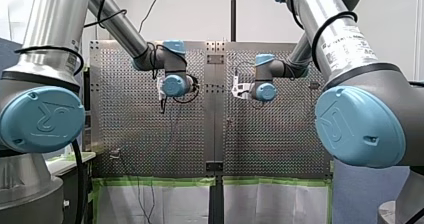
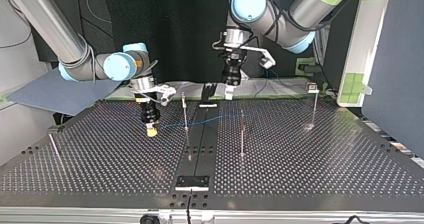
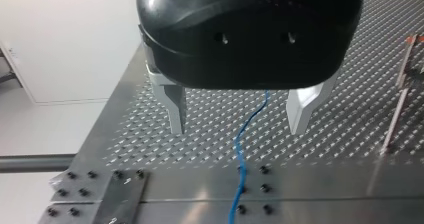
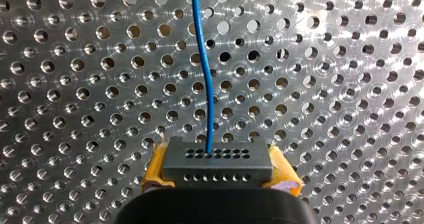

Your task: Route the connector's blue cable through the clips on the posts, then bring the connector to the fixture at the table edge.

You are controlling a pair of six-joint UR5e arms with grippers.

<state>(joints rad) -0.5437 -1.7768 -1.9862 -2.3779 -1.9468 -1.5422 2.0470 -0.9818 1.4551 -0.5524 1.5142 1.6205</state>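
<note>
Two yellow pads (image 4: 156, 166) of my right gripper (image 4: 219, 159) are clamping the connector (image 4: 217, 170) by its sides. The blue cable (image 4: 207, 99) is leaving the connector's face and running ahead over the perforated table (image 4: 75, 84). My left gripper (image 3: 238, 126) is hanging wide open, holding nothing, with the cable running below, between its metal fingers (image 3: 176, 111). Only the top view is showing the cable passing two posts (image 2: 185, 111); clip engagement cannot be determined. Printing on my right arm (image 1: 345, 39) in the front view is too blurred to read.
</note>
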